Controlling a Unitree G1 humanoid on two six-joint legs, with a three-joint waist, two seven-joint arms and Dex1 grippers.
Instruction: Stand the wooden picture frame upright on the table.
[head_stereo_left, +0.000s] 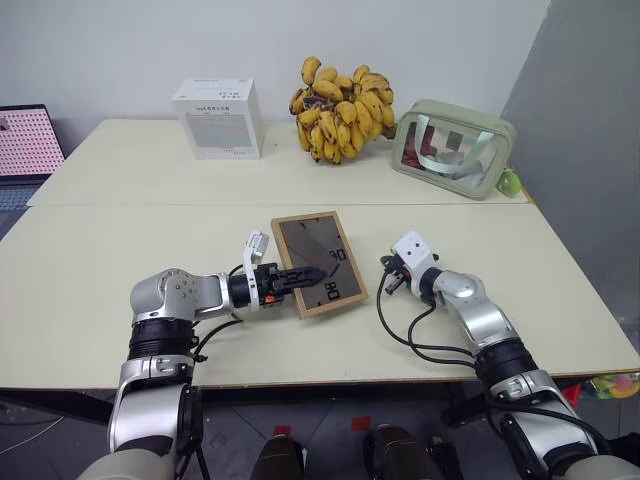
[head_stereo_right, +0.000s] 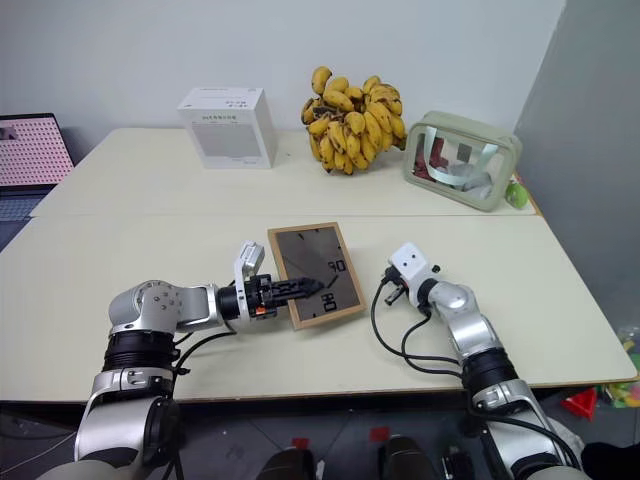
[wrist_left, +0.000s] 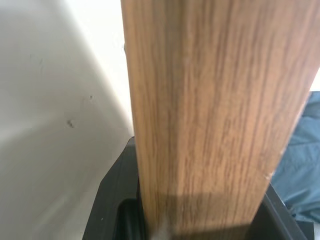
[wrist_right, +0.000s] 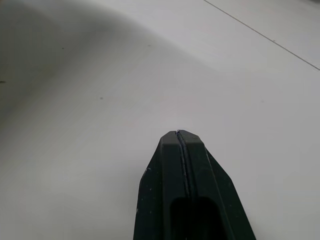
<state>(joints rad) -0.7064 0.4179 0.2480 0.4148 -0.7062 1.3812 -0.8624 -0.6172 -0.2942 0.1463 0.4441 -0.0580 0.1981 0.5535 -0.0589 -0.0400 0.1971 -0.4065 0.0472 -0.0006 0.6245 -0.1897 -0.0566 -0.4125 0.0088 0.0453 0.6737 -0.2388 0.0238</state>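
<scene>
The wooden picture frame (head_stereo_left: 318, 263) is held above the near half of the table (head_stereo_left: 120, 250), between the two arms, dark back panel facing up. Its long axis runs from the far seam toward the robot, slanted slightly to the right. The left gripper (head_stereo_left: 312, 274) grasps the frame's left edge, one finger across the panel. The right gripper (wrist_right: 179, 137), fingers pressed together and holding nothing, hovers just right of it
</scene>
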